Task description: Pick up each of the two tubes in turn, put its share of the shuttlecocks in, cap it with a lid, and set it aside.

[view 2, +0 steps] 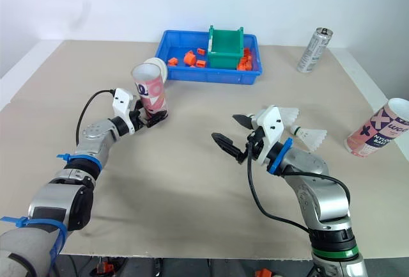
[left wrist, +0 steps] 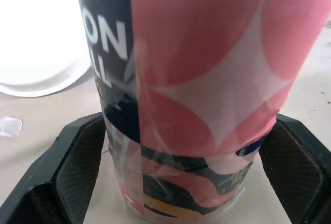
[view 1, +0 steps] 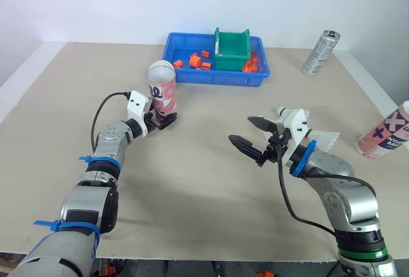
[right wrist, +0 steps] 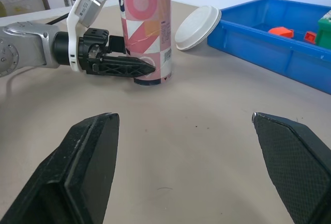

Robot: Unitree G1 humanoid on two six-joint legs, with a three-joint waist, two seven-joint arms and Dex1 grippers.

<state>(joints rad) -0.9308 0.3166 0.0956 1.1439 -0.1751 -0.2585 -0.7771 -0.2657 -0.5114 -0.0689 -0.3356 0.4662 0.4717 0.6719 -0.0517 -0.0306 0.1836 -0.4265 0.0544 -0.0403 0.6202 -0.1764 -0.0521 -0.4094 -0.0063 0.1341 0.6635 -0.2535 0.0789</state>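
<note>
Glossy printed tube (left wrist: 207, 105), matt beige table (view 1: 192, 187), blue plastic tray (view 1: 220, 79), seemingly metal can (view 1: 319, 53)

A blue plastic tray (view 1: 217, 79) is set at the far side of the beige worktop (view 1: 192, 174), with small orange blocks (view 1: 194, 60) and a green plastic bin (view 1: 231, 60) held inside. A silver metal can (view 1: 321, 52) is placed apart, to its right.

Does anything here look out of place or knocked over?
Nothing looks spilled or broken. A white lid leans on edge against the blue tray rather than lying flat, near the tube the left end effector grips. Two shuttlecocks lie loose on the table.
</note>
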